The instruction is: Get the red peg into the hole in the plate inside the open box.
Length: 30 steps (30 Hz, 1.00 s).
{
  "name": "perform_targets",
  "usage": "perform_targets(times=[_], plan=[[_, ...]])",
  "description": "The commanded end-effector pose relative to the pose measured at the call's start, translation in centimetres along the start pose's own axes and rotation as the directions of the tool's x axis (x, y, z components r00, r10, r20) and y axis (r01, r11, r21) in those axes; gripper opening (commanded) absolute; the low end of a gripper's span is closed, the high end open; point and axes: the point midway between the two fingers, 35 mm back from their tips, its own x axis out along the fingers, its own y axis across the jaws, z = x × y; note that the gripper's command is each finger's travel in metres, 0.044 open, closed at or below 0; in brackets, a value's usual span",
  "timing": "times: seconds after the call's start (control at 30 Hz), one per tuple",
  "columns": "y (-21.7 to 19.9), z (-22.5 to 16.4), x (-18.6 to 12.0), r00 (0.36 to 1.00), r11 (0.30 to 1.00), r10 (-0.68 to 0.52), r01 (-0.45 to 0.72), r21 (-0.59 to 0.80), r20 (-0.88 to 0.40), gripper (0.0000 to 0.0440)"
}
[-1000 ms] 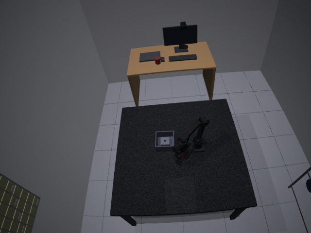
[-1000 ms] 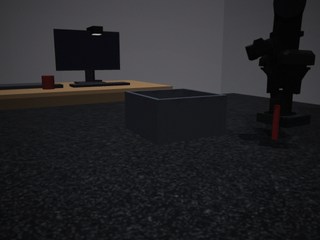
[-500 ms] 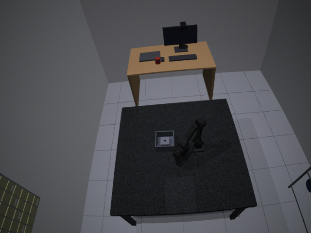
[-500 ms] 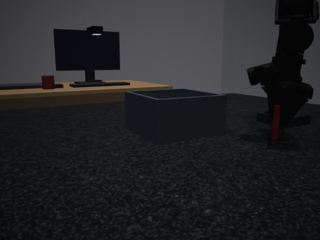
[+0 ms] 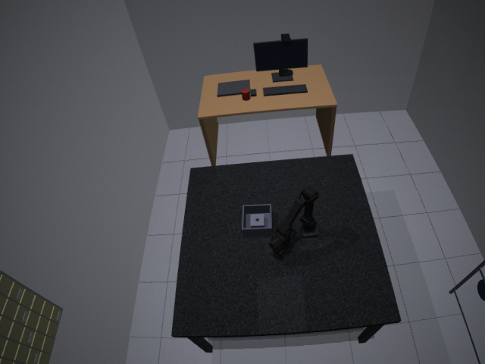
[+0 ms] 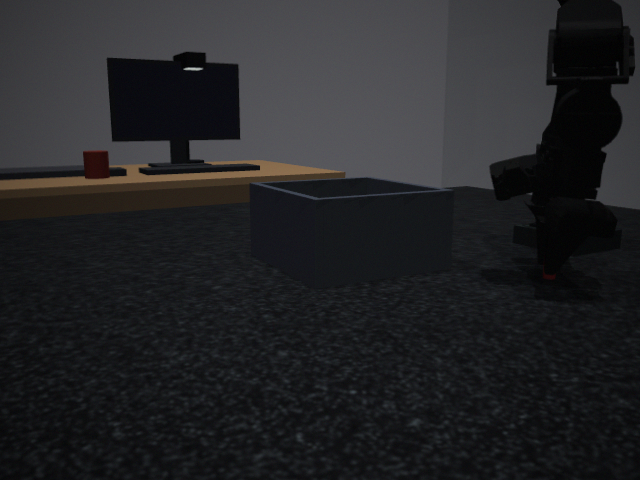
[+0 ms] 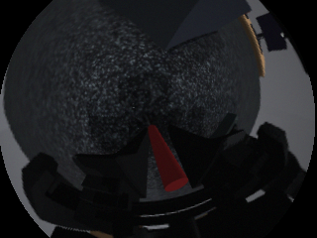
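The red peg [image 7: 165,164] [image 6: 549,276] stands upright on the black table, and only its bottom tip shows under the hand in the exterior view. My gripper [image 7: 158,129] [image 6: 550,264] [image 5: 279,250] is lowered over it right down to the table, and its fingers are still open around the peg. The open grey box [image 5: 256,232] [image 6: 351,237] [image 7: 208,20] stands a short way to the left of the gripper. The light plate [image 5: 262,224] with its small dark hole [image 5: 256,220] lies on the box floor. In the top view the hand hides the peg.
The arm's base [image 5: 309,230] stands just right of the box. The black table [image 5: 235,297] reaches well out on all sides. Behind it a wooden desk [image 5: 273,103] carries a monitor [image 5: 280,52], a keyboard and a red cup [image 5: 245,94] [image 6: 96,164].
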Motion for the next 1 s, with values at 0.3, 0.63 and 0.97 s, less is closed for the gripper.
perform_targets(times=[0.3, 0.63, 0.97], plan=[[-0.5, 2.1, -2.3, 0.996, 1.0, -0.031, 0.031, 0.006, 0.088, 0.0], [-1.2, 4.6, -6.8, 0.984, 1.0, -0.015, 0.011, 0.019, 0.177, 0.0], [-1.9, 8.2, -10.4, 0.968, 0.993, -0.004, -0.026, 0.117, 0.252, 0.0]])
